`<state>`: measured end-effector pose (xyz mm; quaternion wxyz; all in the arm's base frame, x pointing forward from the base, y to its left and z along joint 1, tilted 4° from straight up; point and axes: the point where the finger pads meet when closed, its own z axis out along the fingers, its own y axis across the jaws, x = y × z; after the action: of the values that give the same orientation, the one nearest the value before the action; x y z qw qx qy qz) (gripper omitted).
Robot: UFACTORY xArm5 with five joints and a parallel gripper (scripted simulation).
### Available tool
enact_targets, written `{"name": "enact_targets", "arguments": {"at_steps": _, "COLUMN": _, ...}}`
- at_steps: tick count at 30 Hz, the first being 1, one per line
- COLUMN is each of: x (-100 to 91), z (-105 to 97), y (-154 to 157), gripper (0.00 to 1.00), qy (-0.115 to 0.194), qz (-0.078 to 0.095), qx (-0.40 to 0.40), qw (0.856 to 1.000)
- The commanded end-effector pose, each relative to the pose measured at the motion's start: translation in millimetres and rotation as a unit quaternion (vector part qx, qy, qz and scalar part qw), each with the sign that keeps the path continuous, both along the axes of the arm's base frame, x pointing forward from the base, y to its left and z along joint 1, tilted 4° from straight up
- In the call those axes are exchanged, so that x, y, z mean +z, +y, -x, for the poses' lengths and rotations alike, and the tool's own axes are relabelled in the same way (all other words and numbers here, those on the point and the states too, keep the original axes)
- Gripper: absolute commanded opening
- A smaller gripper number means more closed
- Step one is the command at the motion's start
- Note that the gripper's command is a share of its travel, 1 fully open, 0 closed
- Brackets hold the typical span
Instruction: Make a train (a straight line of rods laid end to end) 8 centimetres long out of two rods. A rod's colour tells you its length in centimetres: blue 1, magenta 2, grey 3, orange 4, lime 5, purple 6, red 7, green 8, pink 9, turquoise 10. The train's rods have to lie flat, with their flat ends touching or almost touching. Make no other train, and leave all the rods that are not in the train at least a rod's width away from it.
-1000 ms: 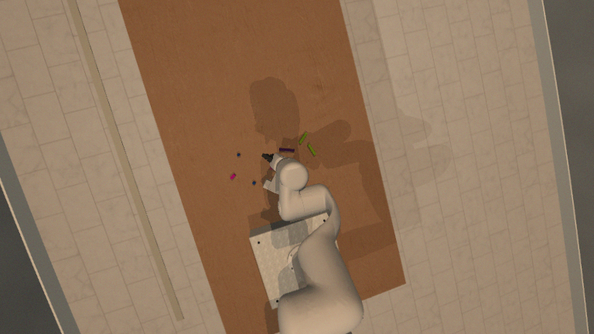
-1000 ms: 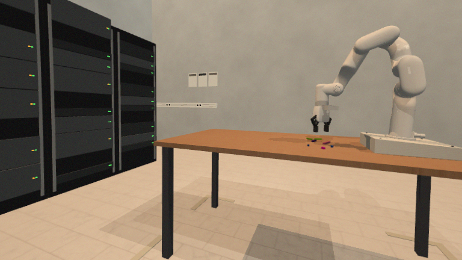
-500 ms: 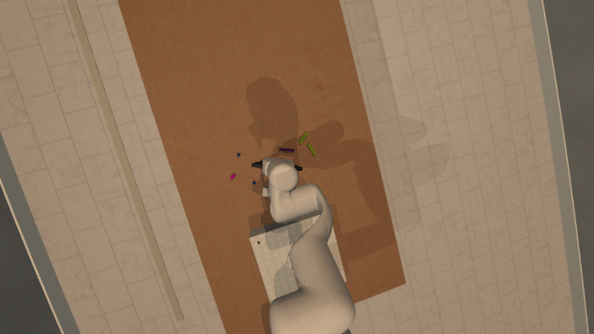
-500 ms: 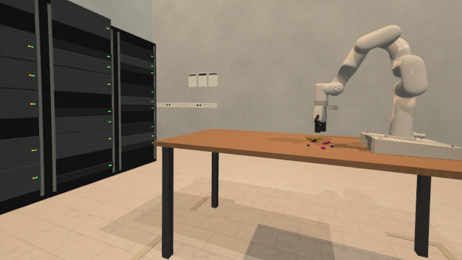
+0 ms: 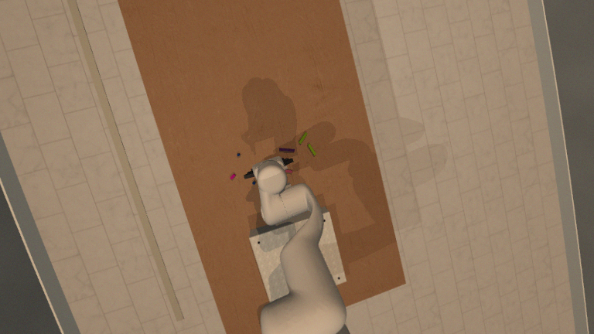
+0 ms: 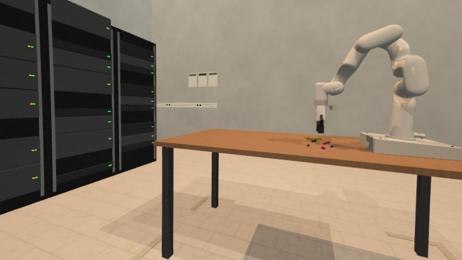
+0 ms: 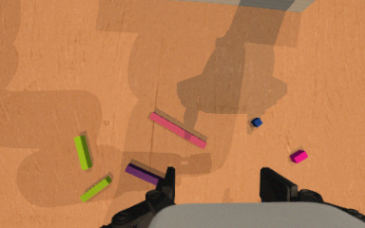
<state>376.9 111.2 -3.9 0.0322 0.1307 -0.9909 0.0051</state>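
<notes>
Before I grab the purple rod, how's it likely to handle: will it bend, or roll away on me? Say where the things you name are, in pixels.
The purple rod [image 5: 286, 150] [image 6: 313, 140] [image 7: 144, 174] looks straight with crisp edges, so it is probably stiff. Its sides appear flat and it lies flat on the tabletop [image 5: 219, 72] [image 6: 238, 142] [image 7: 228, 152], so it should slide or pivot rather than roll.

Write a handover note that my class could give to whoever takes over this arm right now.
Gripper: open, holding nothing, above the table.
Where things are: in the top view, the dark purple rod lies near the two lime-green rods; the short magenta rod lies left of the gripper.
Done: no train built.
Left: join purple (6) and magenta (2), flat, end to end. Keep the lime-green rods, long pink rod and two small blue rods a rod's width away.
</notes>
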Motion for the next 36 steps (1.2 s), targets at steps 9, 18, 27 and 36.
{"name": "enact_targets", "arguments": {"at_steps": 9, "x": 1.6, "z": 1.9, "y": 23.1, "gripper": 1.0, "qy": 0.002, "qz": -0.009, "qx": 0.174, "qw": 0.985}}
{"name": "enact_targets", "arguments": {"at_steps": 18, "x": 2.2, "z": 6.1, "y": 43.3, "gripper": 1.0, "qy": 0.005, "qz": -0.017, "qx": 0.322, "qw": 0.946}}
{"name": "enact_targets", "arguments": {"at_steps": 27, "x": 2.8, "z": 10.7, "y": 61.1, "gripper": 1.0, "qy": 0.008, "qz": -0.023, "qx": 0.448, "qw": 0.894}}
{"name": "enact_targets", "arguments": {"at_steps": 36, "x": 3.2, "z": 15.7, "y": 77.2, "gripper": 1.0, "qy": 0.011, "qz": -0.028, "qx": 0.555, "qw": 0.831}}
